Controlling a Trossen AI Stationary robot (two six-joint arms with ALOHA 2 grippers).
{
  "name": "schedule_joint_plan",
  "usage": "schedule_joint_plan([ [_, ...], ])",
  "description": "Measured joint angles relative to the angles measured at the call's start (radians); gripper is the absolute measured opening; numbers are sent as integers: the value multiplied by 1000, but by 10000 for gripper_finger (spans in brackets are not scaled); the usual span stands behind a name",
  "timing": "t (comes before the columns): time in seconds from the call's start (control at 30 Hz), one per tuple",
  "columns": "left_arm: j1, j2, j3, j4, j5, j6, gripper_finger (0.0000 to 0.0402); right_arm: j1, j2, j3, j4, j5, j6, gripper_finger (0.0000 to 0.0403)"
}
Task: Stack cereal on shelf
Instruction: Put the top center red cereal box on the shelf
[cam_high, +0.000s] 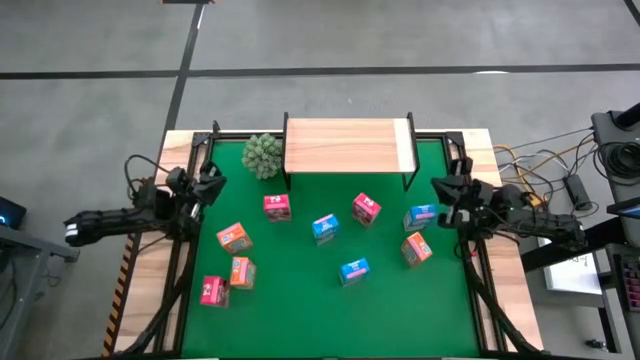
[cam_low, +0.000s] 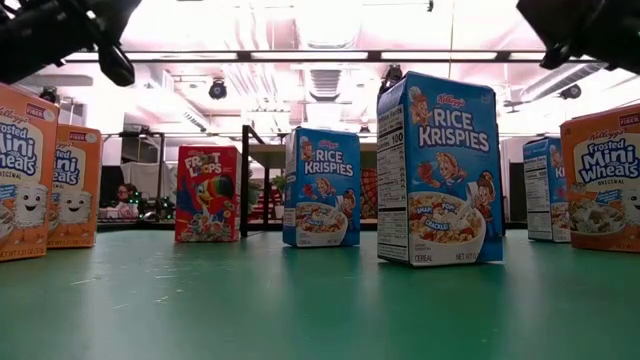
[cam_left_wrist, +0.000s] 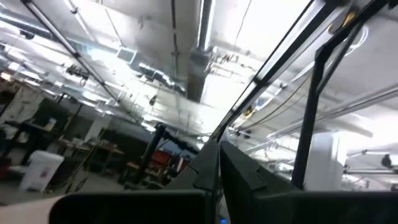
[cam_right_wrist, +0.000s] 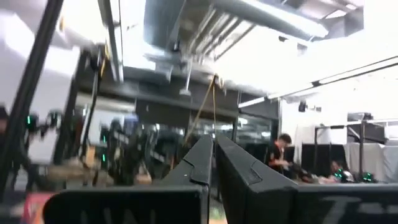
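Nine small cereal boxes stand scattered on the green mat, resting on their bases. They include pink-red ones (cam_high: 277, 207) (cam_high: 366, 209) (cam_high: 212, 290), blue ones (cam_high: 325, 229) (cam_high: 354, 270) (cam_high: 421, 216) and orange ones (cam_high: 234, 237) (cam_high: 417, 249). The shelf (cam_high: 348, 147), a light wooden board on thin black legs, stands at the mat's far edge. My left gripper (cam_high: 212, 185) hovers shut over the mat's left edge, and my right gripper (cam_high: 440, 187) hovers shut over its right edge. Both are raised and tipped upward with nothing between the fingers (cam_left_wrist: 219, 149) (cam_right_wrist: 212, 142).
A green spiky plant ball (cam_high: 263, 155) sits just left of the shelf. Black frame rails (cam_high: 190, 250) run along both sides of the mat. Cables and equipment (cam_high: 560, 185) lie off the table's right side. A person (cam_right_wrist: 281, 152) is in the room beyond.
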Motion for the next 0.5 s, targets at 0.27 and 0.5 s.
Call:
schedule_joint_plan([
  [0.27, -30, 220, 96, 70, -5, -12, 0, 0, 0, 0, 31, 2, -58, 9],
  [0.5, -41, 437, 334, -123, 72, 4, 0, 0, 0, 0, 130, 20, -114, 9],
])
